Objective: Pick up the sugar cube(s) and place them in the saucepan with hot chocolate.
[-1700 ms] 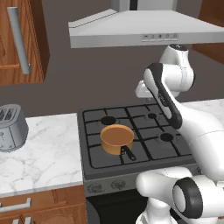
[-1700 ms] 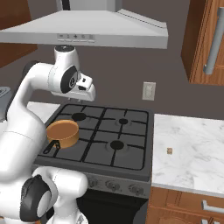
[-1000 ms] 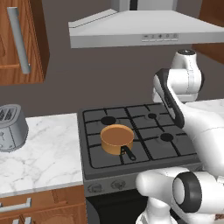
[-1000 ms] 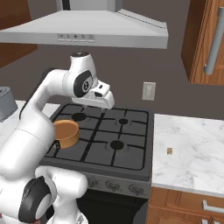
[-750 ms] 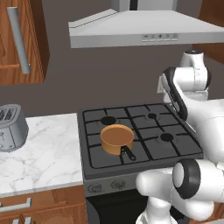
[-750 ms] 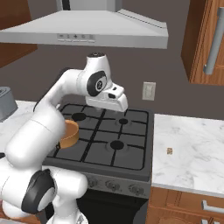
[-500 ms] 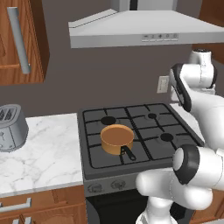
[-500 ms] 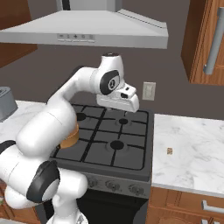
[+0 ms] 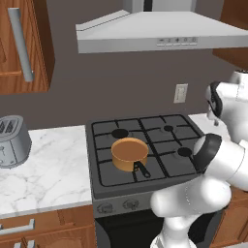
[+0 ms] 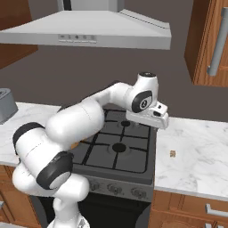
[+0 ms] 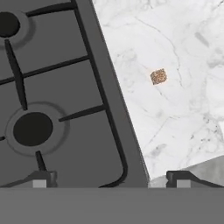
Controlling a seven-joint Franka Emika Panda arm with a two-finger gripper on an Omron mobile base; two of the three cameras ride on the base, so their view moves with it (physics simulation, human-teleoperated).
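One small brown sugar cube lies on the marble bench beside the stove. Copper saucepan sits on the front-left burner. End effector fingers spread wide, holding nothing.

You have the saucepan on the stove, at its front-left burner — handle toward the front. The sugar cube lies on the counter right of the stove, well apart from the pan. A toaster sits far left.
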